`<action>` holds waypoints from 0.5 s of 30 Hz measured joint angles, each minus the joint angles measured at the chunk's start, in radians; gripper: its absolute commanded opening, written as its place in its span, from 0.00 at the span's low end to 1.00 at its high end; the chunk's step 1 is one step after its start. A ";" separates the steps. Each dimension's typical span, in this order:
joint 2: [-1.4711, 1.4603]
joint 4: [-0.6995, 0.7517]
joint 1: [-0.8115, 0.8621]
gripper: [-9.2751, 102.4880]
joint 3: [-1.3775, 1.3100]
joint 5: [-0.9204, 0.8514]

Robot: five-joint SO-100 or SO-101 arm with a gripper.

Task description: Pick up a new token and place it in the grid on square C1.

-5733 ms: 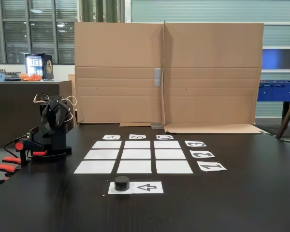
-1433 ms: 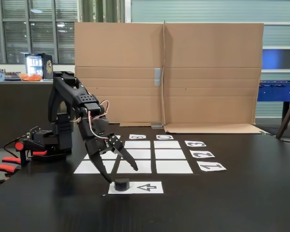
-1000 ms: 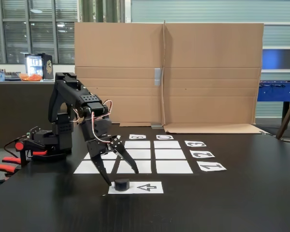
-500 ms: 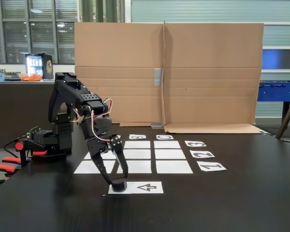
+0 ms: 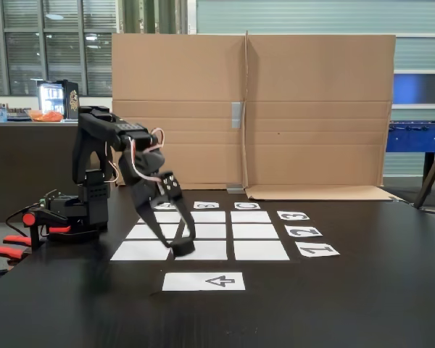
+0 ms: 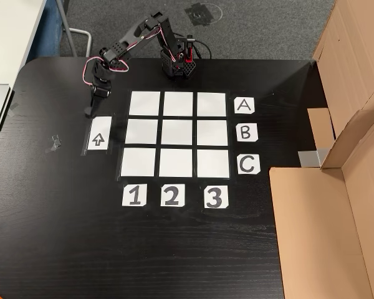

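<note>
Black two-finger claw (image 5: 181,245) is gripping the short black cylindrical token (image 5: 183,249); you're carrying it toward white paper corner square C1 (image 6: 138,162) — keep it lifted.

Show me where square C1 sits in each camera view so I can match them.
Fixed view: square C1 is the near-right corner cell of the grid, left of the "1" label.
Other view: square C1 is the bottom-left corner cell, just above the "1" label.
Shared landmark: the arrow strip, at the left edge of the grid in the other view.
</note>
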 measured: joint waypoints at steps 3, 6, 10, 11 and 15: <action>0.049 0.002 -0.002 0.07 0.005 0.011; 0.083 0.026 -0.020 0.07 0.005 0.021; 0.115 0.061 -0.072 0.07 0.005 0.041; 0.118 0.069 -0.086 0.07 0.005 0.048; 0.118 0.094 -0.138 0.07 0.005 0.078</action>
